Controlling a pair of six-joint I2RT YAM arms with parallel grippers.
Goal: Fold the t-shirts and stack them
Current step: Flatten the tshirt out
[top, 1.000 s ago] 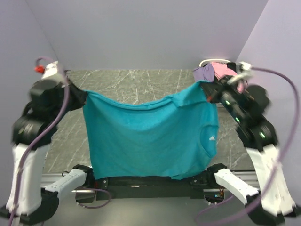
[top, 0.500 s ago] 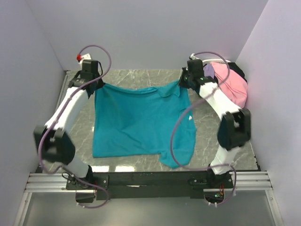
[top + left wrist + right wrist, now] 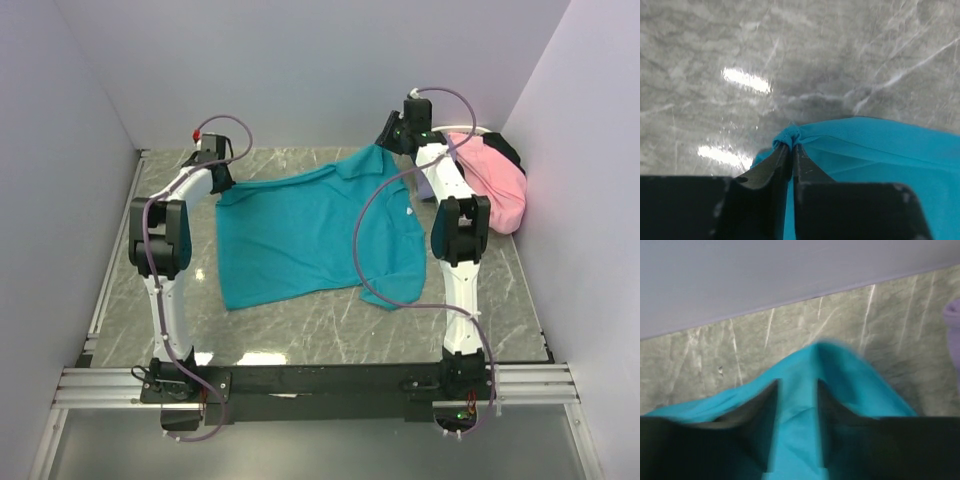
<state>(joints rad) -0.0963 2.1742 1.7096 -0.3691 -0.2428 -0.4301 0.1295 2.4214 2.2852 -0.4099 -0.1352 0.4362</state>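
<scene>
Teal t-shirt lies spread on the bench. At its far edge, left fingers pinch a corner tight; right fingers stand apart, cloth loose btwn them. Spreading step, prob. nearly done. Next: left lets go, then fold. Pink t-shirts wait far right.

T-shirt lies on table, shirt heap to its right.

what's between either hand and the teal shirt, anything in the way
Nothing visible. The left hand pinches a corner of the teal t-shirt; the right hand has its fingers apart, the cloth between them.
</scene>
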